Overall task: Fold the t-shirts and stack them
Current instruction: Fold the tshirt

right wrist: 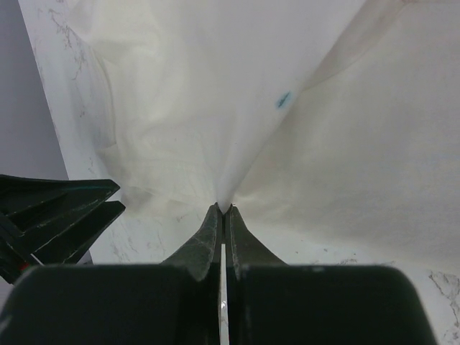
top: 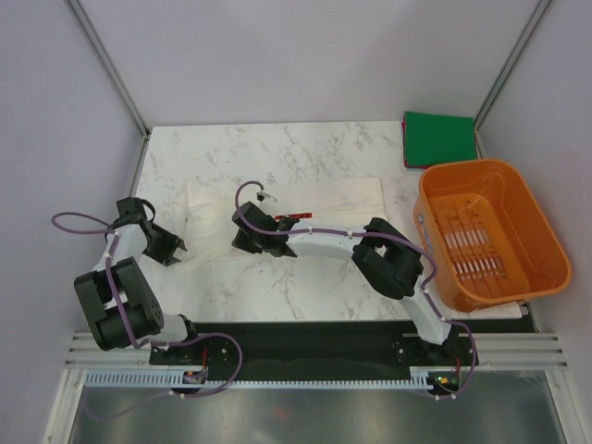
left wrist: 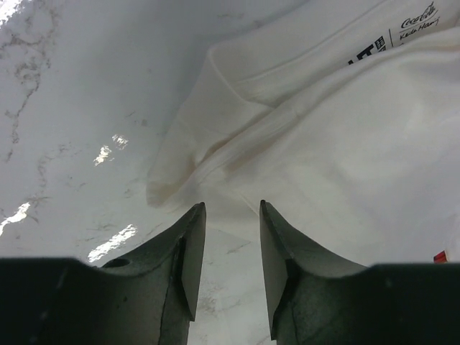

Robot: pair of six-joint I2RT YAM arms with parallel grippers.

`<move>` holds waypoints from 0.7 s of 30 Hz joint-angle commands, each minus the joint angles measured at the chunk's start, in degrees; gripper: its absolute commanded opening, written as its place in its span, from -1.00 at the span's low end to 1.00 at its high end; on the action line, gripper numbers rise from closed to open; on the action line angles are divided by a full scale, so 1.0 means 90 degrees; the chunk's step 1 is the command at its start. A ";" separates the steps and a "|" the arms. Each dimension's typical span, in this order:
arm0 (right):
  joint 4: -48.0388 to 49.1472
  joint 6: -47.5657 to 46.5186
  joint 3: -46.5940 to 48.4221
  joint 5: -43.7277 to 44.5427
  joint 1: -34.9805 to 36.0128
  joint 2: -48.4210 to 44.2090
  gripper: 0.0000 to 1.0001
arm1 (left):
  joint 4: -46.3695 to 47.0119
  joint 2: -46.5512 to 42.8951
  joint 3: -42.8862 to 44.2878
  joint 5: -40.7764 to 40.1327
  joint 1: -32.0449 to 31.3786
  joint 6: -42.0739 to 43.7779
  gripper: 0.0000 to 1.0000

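Red chest print [top: 294, 217] of the white t-shirt [top: 347, 194] mostly hidden under the right arm [top: 319, 242]

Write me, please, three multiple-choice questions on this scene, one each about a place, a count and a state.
1. Where on the table lies the green t-shirt? A near edge; B middle; C far right corner, behind the orange basket.
2. How many t-shirts show? A two; B three; C four.
3. What is the right hand doing? A hanging open; B pinching the white t-shirt; C gripping the basket.
Answers: C, the top view shows it folded there; B, one green, one red beneath it and one white; B, its fingers are shut on a peak of white cloth.
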 commanded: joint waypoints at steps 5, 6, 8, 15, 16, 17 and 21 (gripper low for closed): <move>0.0317 -0.0050 -0.0146 -0.0084 0.0042 -0.0401 -1.00 | 0.0497 -0.0032 0.0016 0.0120 -0.0029 0.0147 -0.03; 0.0337 -0.0040 -0.0166 -0.0084 0.0042 -0.0391 -1.00 | 0.0507 -0.0023 0.0016 0.0062 -0.0029 0.0128 -0.04; 0.0356 -0.0040 -0.0137 -0.0123 0.0042 -0.0391 -1.00 | 0.0527 0.0075 0.0025 0.0090 -0.0029 0.0079 -0.06; 0.0385 -0.0059 -0.0205 -0.0143 0.0042 -0.0459 -1.00 | 0.0673 0.0368 0.0026 0.0110 -0.0058 0.0001 -0.12; 0.0376 -0.0059 -0.0224 -0.0152 0.0042 -0.0460 -1.00 | 0.0683 0.0387 0.0035 0.0100 -0.0058 -0.0038 -0.12; 0.0385 -0.0059 -0.0234 -0.0152 0.0042 -0.0469 -1.00 | 0.0693 0.0426 0.0026 0.0100 -0.0068 -0.0048 -0.13; 0.0395 -0.0059 -0.0264 -0.0143 0.0042 -0.0508 -1.00 | 0.0780 0.0524 0.0045 0.0061 -0.0068 -0.0058 -0.12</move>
